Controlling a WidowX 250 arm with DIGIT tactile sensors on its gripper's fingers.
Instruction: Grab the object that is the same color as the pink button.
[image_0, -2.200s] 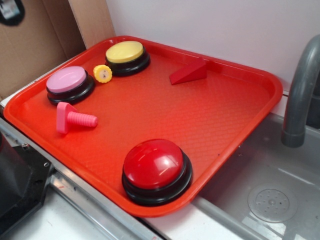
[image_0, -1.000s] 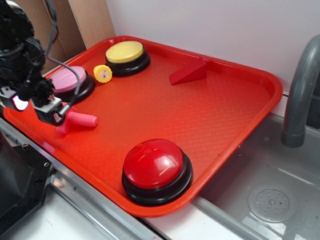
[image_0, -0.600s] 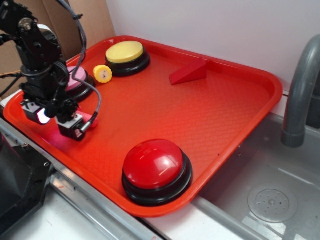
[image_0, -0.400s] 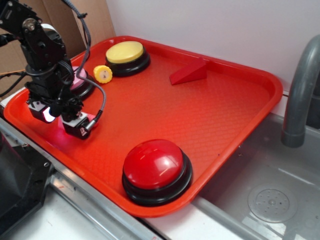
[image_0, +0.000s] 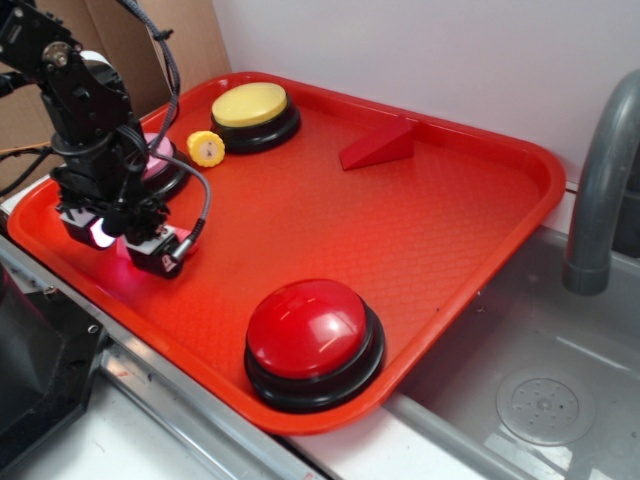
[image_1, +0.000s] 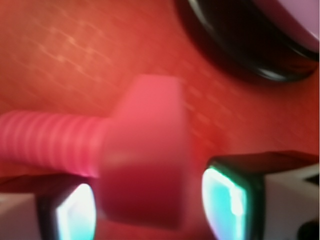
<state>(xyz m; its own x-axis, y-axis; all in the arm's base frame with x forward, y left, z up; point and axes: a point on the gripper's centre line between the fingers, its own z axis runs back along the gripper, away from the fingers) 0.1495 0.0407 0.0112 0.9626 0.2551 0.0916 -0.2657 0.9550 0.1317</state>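
Exterior view: the claw (image_0: 140, 250) sits low at the red plastic tray's (image_0: 480, 150) nine-o'clock edge, hiding its target, just below the pale pink round button (image_0: 155, 165).

Wrist view: the small pink ribbed plastic bolt (image_1: 142, 150) lies on the tray, its square head between parted fingers (image_1: 232, 197). Best to centre on the head, then close squarely.

Pink plastic bolt (image_1: 145, 150) w/ ribbed shaft; textured red plastic tray (image_0: 400, 230); glossy red button (image_0: 310, 330).
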